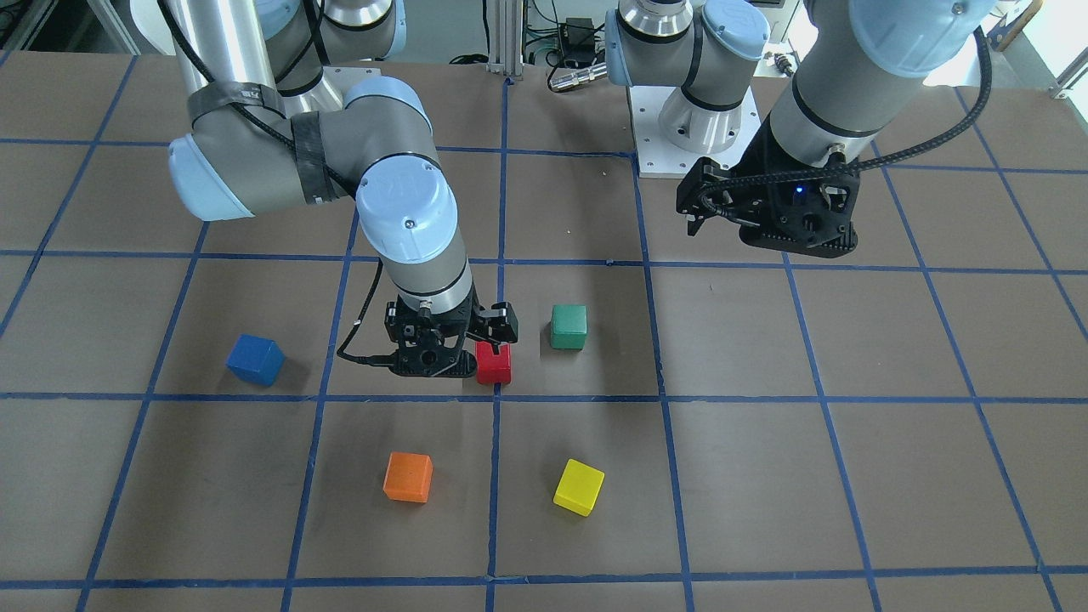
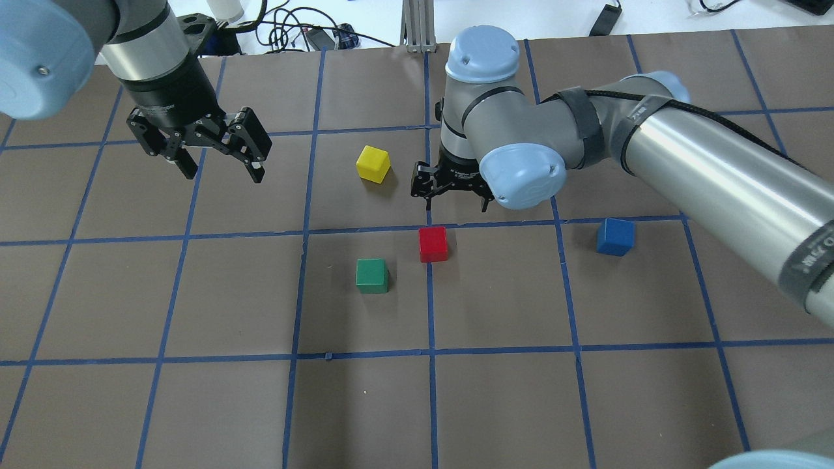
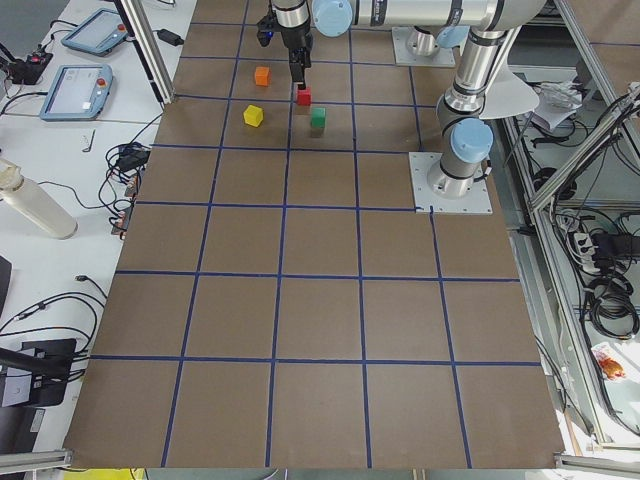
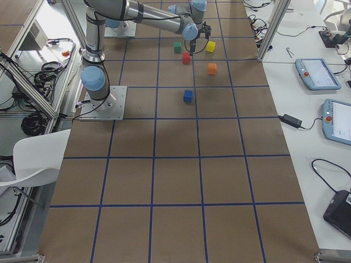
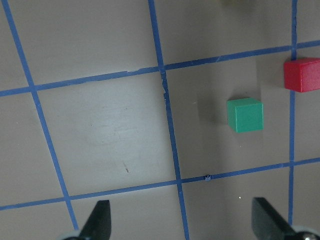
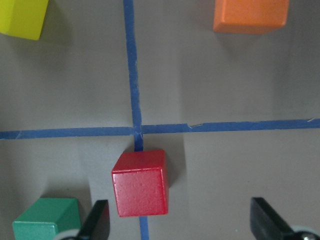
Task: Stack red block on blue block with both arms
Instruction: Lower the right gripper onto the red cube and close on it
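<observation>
1. Right gripper (image 2: 456, 203) gapes above the small matte red block (image 2: 433, 243), which rests on a blue tape line (image 2: 430, 293).
2. Small matte blue block (image 2: 615, 236) sits well apart.
3. Left gripper (image 2: 223, 170): spread, empty.
4. Front-facing view shows the matte orange cube (image 1: 408, 477); overhead, the right arm (image 2: 684, 156) hides it.

Red block (image 2: 433, 243), blue block (image 2: 615, 236) (well apart).

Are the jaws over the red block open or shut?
Open: the right jaws stand wide apart in the wrist view, not clamped on the red block.
</observation>
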Controlling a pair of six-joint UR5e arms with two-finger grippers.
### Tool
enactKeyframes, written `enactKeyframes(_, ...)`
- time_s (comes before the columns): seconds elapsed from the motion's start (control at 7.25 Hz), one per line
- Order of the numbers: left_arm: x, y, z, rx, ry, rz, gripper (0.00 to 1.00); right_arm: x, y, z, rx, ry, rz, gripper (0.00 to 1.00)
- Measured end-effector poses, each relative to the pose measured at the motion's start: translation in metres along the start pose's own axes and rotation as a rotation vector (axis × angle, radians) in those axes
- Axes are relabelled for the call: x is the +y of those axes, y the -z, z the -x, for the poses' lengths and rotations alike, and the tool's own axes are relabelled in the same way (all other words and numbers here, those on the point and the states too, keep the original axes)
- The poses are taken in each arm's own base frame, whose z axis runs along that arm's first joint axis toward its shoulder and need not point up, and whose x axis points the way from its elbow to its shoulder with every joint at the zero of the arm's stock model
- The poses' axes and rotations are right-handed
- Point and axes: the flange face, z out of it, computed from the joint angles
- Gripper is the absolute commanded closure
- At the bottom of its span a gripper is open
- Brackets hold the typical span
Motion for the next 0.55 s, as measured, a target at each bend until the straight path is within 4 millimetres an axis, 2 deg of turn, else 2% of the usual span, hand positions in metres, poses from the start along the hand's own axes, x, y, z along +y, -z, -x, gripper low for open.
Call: enactKeyframes(0.55, -0.001, -0.002, 0.001, -0.002, -0.037, 0.005, 0.00, 0.001, -0.036, 0.018, -0.025, 0.042, 0.051, 0.00)
